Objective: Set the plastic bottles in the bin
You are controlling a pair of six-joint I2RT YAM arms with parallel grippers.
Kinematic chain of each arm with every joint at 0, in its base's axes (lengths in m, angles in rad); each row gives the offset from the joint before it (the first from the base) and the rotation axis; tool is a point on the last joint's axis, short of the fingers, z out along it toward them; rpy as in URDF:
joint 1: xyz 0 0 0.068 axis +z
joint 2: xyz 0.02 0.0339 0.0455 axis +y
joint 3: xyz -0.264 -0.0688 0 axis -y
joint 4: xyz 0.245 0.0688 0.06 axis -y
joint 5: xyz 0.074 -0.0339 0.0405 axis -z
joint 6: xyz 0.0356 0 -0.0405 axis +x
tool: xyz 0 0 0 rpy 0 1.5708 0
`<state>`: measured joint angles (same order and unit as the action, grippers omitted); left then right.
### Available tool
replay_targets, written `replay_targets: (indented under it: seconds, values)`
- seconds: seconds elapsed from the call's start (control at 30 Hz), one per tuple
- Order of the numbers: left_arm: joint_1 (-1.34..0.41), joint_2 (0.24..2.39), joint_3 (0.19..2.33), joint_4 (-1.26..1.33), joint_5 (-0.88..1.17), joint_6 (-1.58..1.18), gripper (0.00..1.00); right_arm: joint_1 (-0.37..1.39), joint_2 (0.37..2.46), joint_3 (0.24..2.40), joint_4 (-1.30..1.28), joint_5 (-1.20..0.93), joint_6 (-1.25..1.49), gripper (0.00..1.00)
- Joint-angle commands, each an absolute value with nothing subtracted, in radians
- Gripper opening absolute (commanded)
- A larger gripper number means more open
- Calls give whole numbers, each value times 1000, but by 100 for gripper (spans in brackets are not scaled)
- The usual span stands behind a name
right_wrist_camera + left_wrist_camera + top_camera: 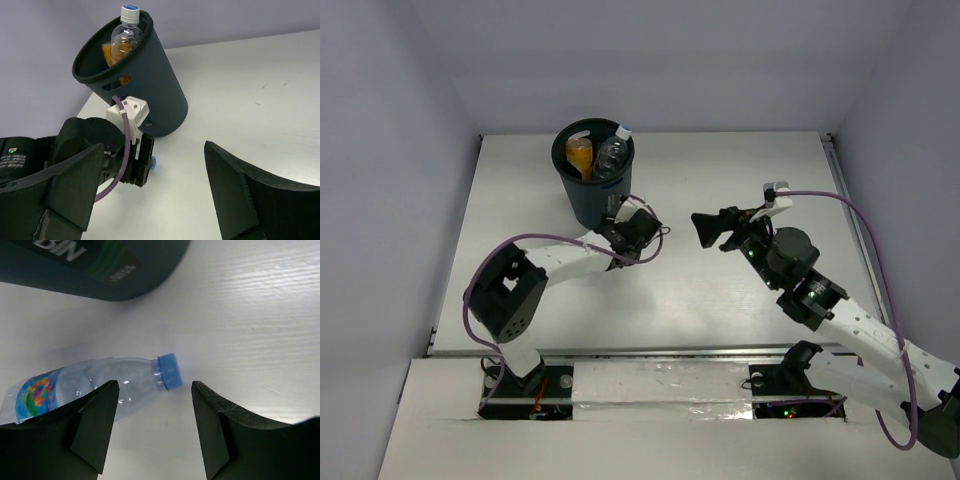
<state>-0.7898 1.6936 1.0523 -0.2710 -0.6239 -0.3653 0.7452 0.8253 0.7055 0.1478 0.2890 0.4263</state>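
A clear bottle (100, 385) with a blue cap (168, 371) and a colourful label lies on its side on the white table, next to the base of the dark bin (100, 265). My left gripper (155, 386) is open just above it, jaws either side of its neck and shoulder, not touching. In the top view the left gripper (645, 222) hides this bottle; only its cap (155, 163) peeks out in the right wrist view. The bin (592, 185) holds a clear bottle (612, 152) and an orange-filled one (580, 155). My right gripper (701, 230) is open and empty, to the right of the left one.
The bin (145, 85) stands at the back of the white table (740, 170), left of centre. The left gripper points down in front of it; the right one is held apart, off to the right. Grey walls enclose the table on three sides.
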Motion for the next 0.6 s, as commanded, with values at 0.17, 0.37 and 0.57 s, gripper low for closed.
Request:
replay_targets:
  seconds: [0.17, 0.37, 0.57]
  values:
    - [-905, 1545, 1127, -337, -618, -474, 59, 738, 833, 723, 158, 287, 417, 86]
    - [-894, 1347, 993, -269, -638, -602, 69, 738, 839, 724, 160, 278, 417, 86]
    - [-828, 1051, 727, -186, -653, -845, 77, 738, 835, 723, 160, 262, 416, 76]
